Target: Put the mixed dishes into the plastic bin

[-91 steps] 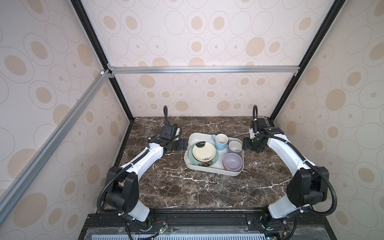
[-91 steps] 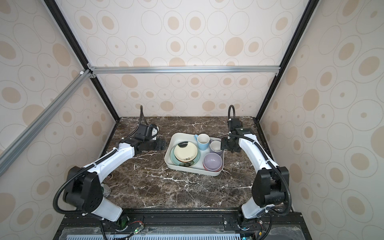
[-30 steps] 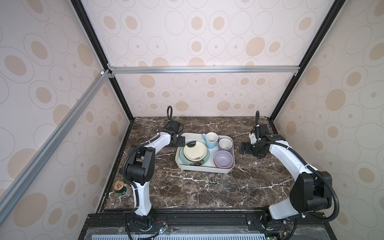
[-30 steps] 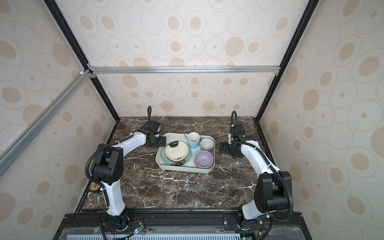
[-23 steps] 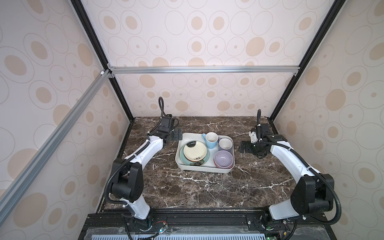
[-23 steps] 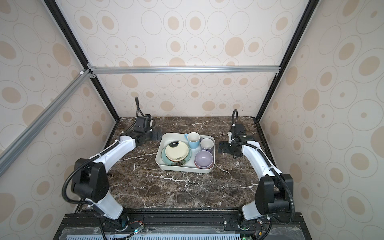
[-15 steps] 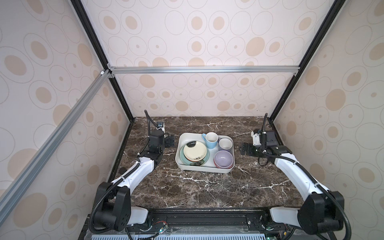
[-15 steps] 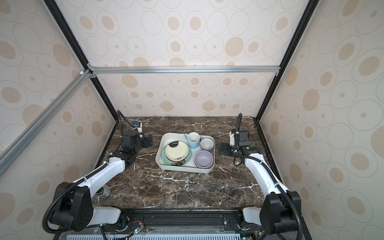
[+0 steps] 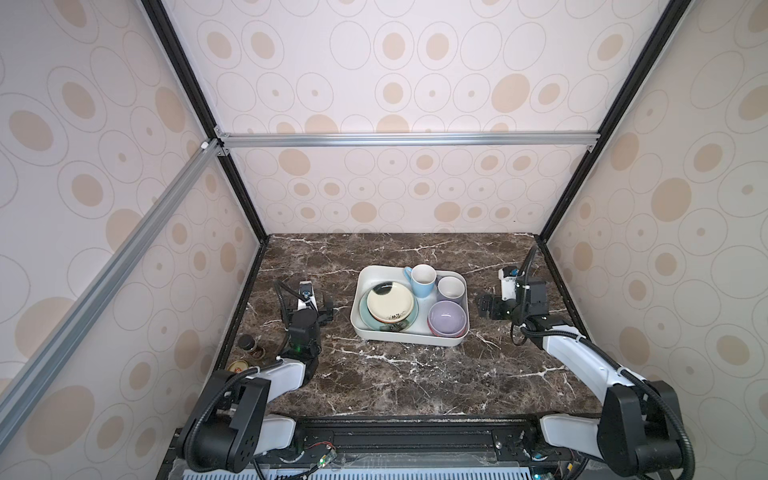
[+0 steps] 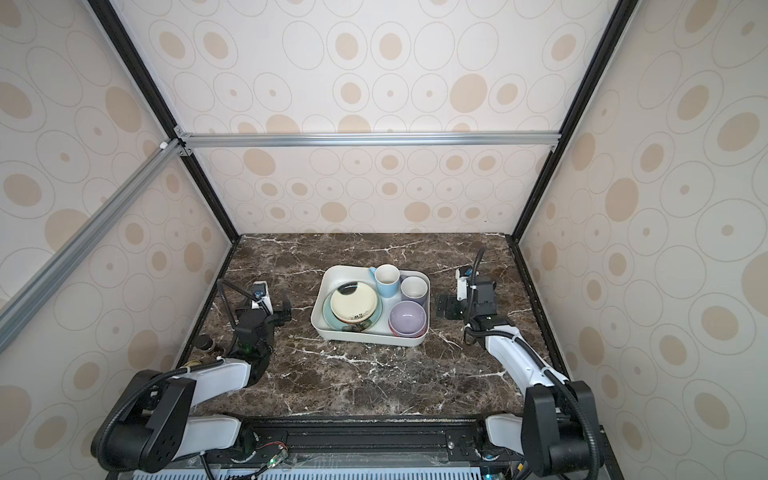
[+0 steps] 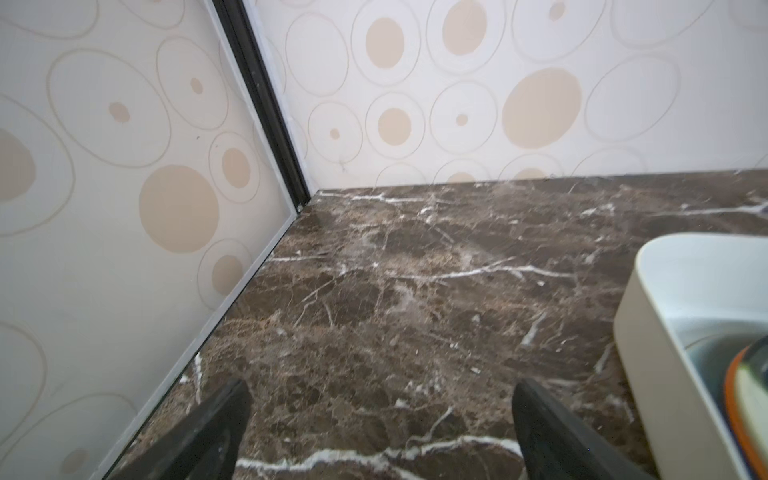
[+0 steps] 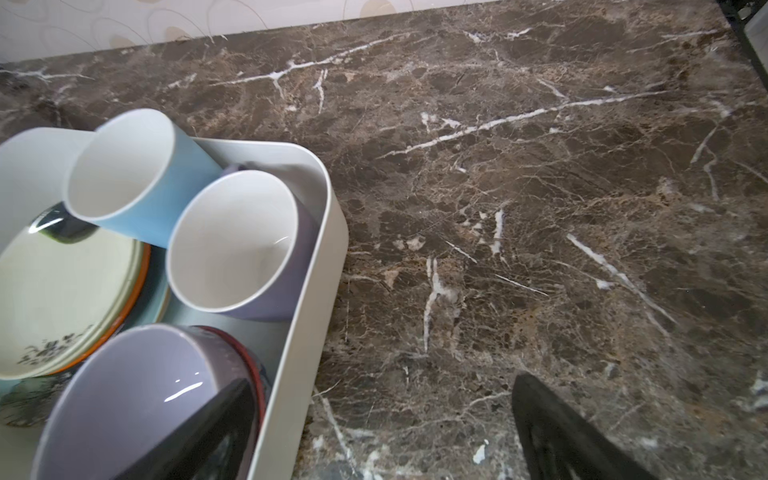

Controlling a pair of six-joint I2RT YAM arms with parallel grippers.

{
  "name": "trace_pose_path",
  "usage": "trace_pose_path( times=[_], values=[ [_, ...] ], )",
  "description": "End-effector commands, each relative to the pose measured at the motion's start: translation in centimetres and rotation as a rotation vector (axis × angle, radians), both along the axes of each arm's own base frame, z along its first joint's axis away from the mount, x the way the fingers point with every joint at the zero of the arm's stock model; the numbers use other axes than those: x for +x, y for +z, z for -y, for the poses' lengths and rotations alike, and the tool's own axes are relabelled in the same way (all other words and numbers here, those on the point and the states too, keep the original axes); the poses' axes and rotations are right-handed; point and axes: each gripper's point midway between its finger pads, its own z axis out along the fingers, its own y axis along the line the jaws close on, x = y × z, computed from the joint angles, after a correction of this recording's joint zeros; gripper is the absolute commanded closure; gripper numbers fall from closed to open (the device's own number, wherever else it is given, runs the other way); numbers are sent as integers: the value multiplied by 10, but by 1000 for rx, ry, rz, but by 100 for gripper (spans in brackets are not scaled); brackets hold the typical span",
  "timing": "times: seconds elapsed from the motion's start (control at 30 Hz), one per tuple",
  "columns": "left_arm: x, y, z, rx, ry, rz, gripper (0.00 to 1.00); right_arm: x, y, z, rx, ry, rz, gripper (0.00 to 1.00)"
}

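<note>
White shallow rectangular plastic bin mid dark marble tabletop | holds cream-and-black plate on teal plate, light-blue mug and lavender-grey mug along far wall, lavender-lined bowl | left gripper jaws spread wide, empty, left of bin, apart | right gripper jaws spread wide, empty, right of bin

Soft, even light fills both top views, brightest on the patterned walls; shadows beside the plastic bin are faint; a glare streak marks the bowl; the wrist views are slightly soft, their corners stretched.
</note>
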Motion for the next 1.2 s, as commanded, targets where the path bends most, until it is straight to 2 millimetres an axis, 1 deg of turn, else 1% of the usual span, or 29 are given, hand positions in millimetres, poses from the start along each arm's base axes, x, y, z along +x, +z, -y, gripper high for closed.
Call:
trace_pose_path(
  times=[0.0, 0.07, 0.1, 0.17, 0.23, 0.3, 0.4, 0.43, 0.5, 0.53, 0.57, 0.6, 0.63, 0.7, 0.73, 0.77, 0.8, 0.87, 0.93, 1.03, 1.17],
  values=[
    [-5, 25, -17, 16, 83, 152, 1, 14, 8, 15, -86, -40, 98, 0],
    [-12, 19, -21, 14, 100, 175, 1, 18, 12, 21, -107, -70, 164, 0],
    [-16, 20, -21, 16, 101, 204, 1, 21, 14, 23, -112, -80, 200, 0],
    [-19, 19, -25, 25, 114, 235, 1, 25, 13, 27, -135, -95, 249, 0],
    [-18, 14, -23, 5, 96, 212, 1, 29, 7, 32, -160, -115, 238, 0],
    [-18, 16, -22, 4, 69, 233, 1, 30, 1, 34, -178, -116, 197, 0],
    [-21, 9, -15, -17, -13, 238, 1, 28, -12, 38, -192, -132, 183, 0],
    [-22, 15, -16, 6, -9, 279, 1, 27, -16, 40, -194, -141, 189, 0],
    [-17, 3, -13, -12, -34, 204, 1, 26, -23, 44, -207, -157, 206, 0],
    [-11, 4, -11, -10, -52, 201, 1, 27, -23, 45, -213, -161, 225, 0],
    [-5, 2, -10, -3, -56, 193, 1, 28, -23, 46, -218, -163, 246, 0],
    [-1, -4, -11, -12, -57, 159, 1, 28, -22, 45, -230, -150, 257, 0],
    [3, -4, -12, -28, -65, 149, 1, 29, -18, 44, -232, -142, 291, 0],
    [5, -5, -14, -34, -66, 149, 1, 31, -31, 46, -201, -132, 280, 0],
    [7, -6, -15, -43, -66, 136, 1, 33, -39, 41, -196, -97, 282, 0],
    [8, -5, -16, -48, -69, 142, 1, 36, -36, 36, -184, -73, 313, 0],
    [9, -6, -17, -55, -71, 140, 1, 33, -36, 36, -189, -70, 304, 0],
    [11, -8, -20, -64, -57, 128, 1, 29, -41, 30, -183, -28, 295, 0],
    [13, -9, -21, -71, -55, 121, 1, 31, -39, 31, -182, -40, 317, 0],
    [13, -9, -21, -71, -54, 121, 1, 30, -41, 31, -183, -38, 287, 0],
    [13, -9, -21, -69, -55, 124, 1, 30, -40, 31, -183, -38, 292, 0]
  ],
)
